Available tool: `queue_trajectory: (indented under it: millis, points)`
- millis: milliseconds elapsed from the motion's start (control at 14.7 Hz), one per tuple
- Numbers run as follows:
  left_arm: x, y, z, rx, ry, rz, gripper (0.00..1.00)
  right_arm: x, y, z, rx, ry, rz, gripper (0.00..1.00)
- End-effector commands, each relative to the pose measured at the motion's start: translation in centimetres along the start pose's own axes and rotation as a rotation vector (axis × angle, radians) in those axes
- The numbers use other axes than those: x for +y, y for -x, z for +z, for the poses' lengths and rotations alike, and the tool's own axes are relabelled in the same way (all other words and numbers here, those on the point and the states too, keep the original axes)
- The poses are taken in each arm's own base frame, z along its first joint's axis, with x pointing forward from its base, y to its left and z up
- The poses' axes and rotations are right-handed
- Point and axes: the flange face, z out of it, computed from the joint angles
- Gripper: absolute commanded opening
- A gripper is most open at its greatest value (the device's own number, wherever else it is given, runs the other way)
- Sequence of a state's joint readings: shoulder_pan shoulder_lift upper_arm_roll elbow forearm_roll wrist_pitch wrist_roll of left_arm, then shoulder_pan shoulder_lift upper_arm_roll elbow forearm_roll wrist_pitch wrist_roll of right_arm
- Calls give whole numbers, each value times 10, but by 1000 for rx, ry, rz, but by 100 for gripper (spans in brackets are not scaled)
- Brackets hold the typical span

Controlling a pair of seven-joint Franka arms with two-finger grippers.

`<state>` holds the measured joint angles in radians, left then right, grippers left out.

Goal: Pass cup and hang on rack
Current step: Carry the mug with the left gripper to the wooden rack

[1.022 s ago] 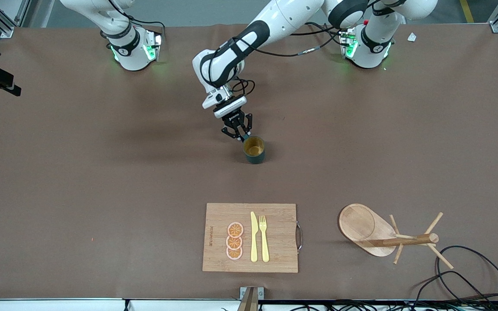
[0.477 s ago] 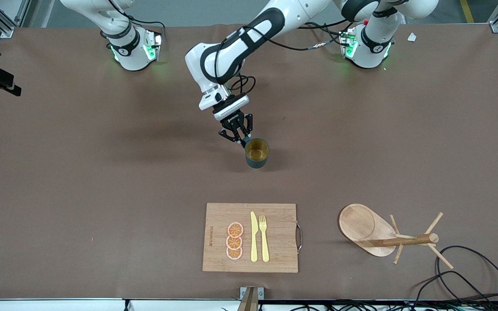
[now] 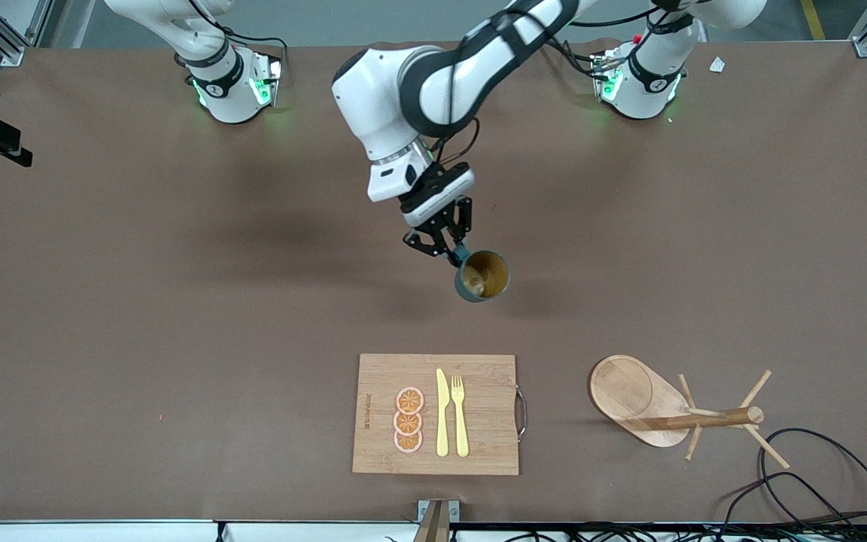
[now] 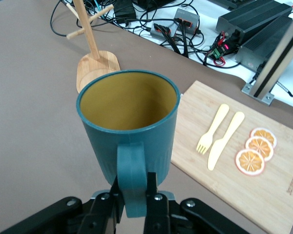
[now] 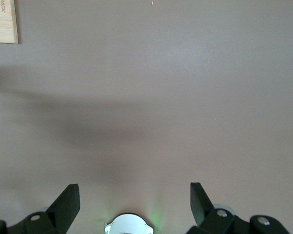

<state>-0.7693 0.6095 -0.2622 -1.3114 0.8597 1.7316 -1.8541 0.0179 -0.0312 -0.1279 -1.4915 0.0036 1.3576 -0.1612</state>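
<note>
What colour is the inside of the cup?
Yellow-brown inside the cup, best seen in the left wrist view.

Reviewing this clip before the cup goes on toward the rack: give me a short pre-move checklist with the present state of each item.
1. Left gripper shut on the cup by its handle: ok.
2. Cup off the table: ok, it hangs tilted in the air, its shadow apart from it.
3. Cup empty: ok, the left wrist view shows only its bare yellow-brown inside.
4. Rack upright, pegs bare: ok, it stands toward the left arm's end of the table, nothing on its pegs.
5. Board out of the way: cannot tell; it lies beside the rack, nearer the front camera than the cup.
6. Right gripper open, holding nothing: ok, it waits.
</note>
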Motion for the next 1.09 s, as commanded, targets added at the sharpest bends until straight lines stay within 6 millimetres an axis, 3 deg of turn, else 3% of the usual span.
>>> queue_trajectory:
  millis: [0, 477, 1022]
  points:
    - [-11, -42, -2, -63, -2, 26, 13, 1, 8, 0, -1, 3, 20, 100]
    - [-45, -184, 17, -273, 51, 41, 13, -1, 9, 1, -1, -29, 70, 100]
    - [-88, -288, 86, -419, 145, 74, 13, -3, 8, 0, 0, -27, 53, 100]
